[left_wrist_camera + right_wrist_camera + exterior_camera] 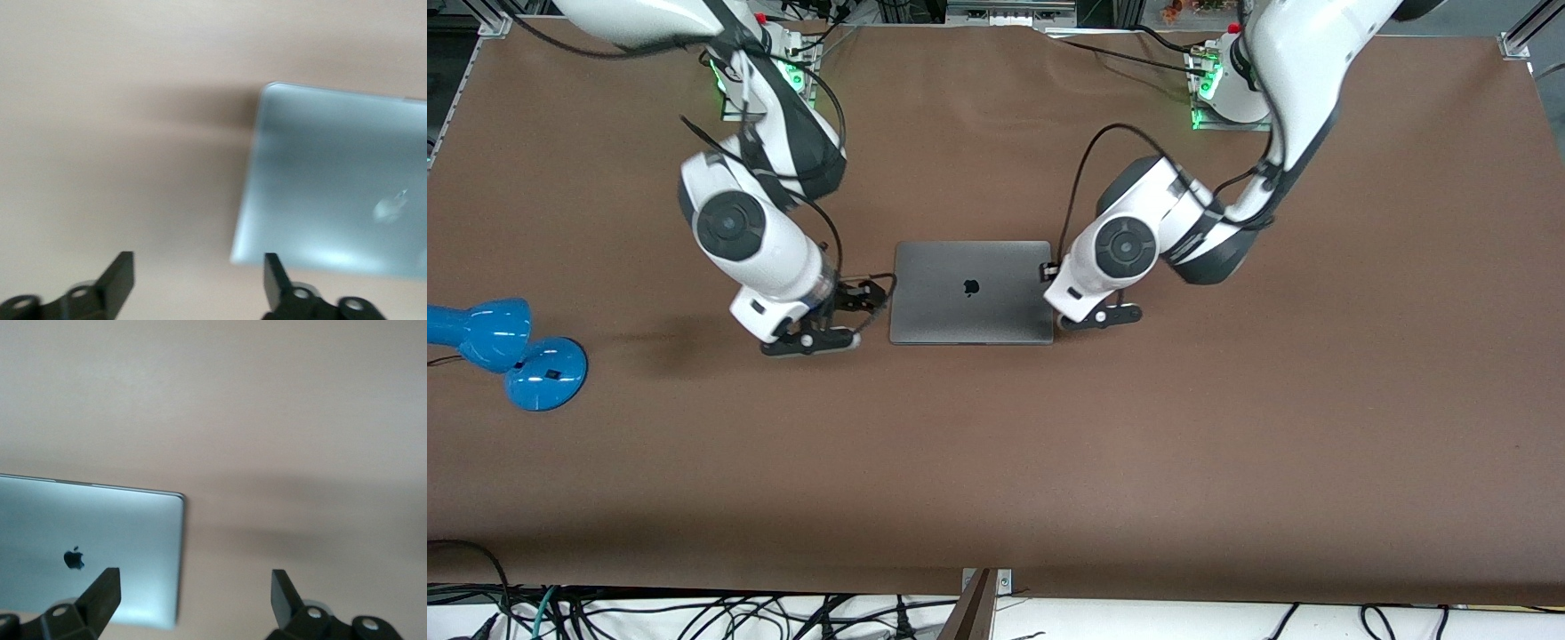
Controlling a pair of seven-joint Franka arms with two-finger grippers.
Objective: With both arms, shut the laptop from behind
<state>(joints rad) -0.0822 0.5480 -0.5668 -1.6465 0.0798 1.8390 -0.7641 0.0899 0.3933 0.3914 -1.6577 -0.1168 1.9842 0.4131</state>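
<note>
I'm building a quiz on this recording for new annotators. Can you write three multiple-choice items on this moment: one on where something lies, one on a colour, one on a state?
1. Where on the brown table does the glossy lamp lie?
A. On the laptop's lid
B. Toward the right arm's end
C. Toward the left arm's end

2. What colour is that lamp?
A. Blue
B. Red
C. Yellow

3. In what state is the slim space-grey metal laptop?
A. Open, screen upright
B. Half open
C. Shut flat, lid logo showing

Key:
1 B: the front view shows it at that table edge, apart from the laptop.
2 A: its shade and base are bright blue.
3 C: the lid lies flat with the black apple logo up; the open left gripper and open right gripper flank it, holding nothing.
</note>
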